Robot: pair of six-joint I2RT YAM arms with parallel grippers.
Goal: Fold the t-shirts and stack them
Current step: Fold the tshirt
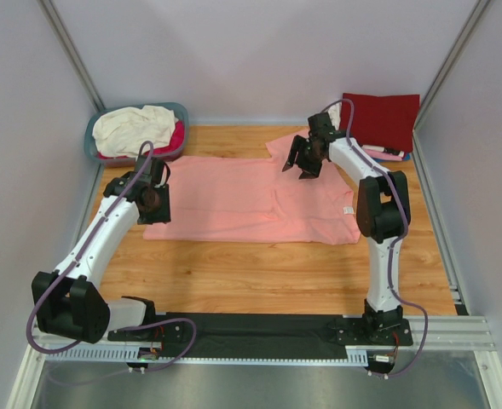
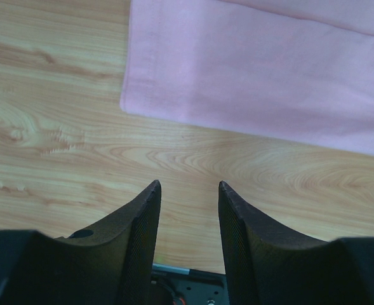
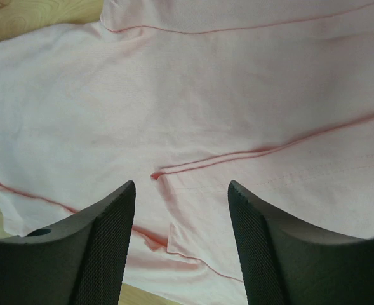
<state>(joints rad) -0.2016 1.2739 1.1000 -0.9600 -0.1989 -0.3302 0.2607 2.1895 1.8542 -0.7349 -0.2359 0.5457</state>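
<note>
Gripper of right arm (image 3: pixel 181 185) above salmon-pink t-shirt (image 3: pixel 193 95)

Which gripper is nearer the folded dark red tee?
Right. The right gripper is above the salmon-pink tee at its sleeve, just left of the dark red tee; the left gripper is beside the salmon-pink tee's opposite edge, far from it.
</note>
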